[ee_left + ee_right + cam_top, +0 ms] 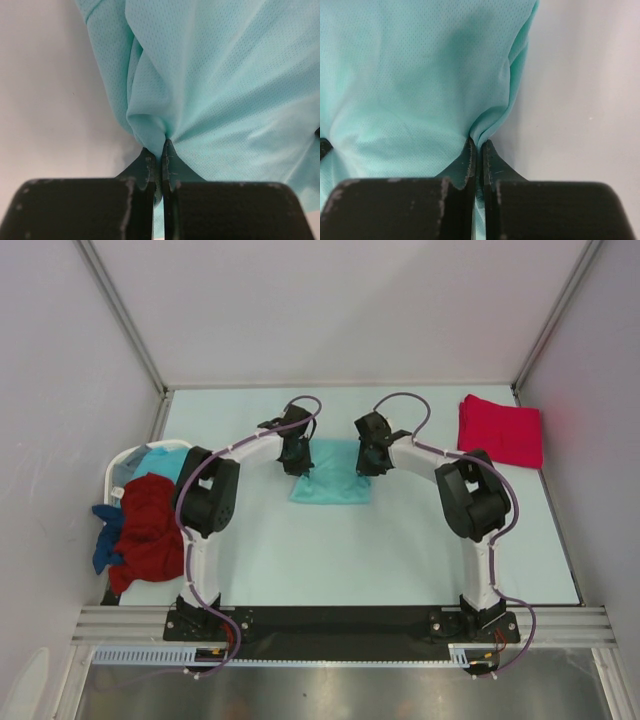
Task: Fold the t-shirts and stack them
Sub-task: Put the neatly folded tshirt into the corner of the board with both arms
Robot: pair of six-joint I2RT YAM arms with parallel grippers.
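2 pinches confirmed on the light teal t-shirt (pixel 332 488), which lay mid-table (pixel 400 555) as a rough folded rectangle between the arms. I saw the left gripper (pixel 161 148) clamped on a bunched fold at the shirt's left edge, jaws together with cloth between them. The right gripper (pixel 477 144) was the same on the right edge, nipping a tuck of teal fabric. 1 bright red t-shirt (pixel 500 430) sat folded at the far right corner, well apart. The dark red t-shirt (pixel 150 530) and blue t-shirt (pixel 104 545) hung over the white basket (pixel 118 468) at the left edge, with the light blue t-shirt (pixel 156 460) inside it.
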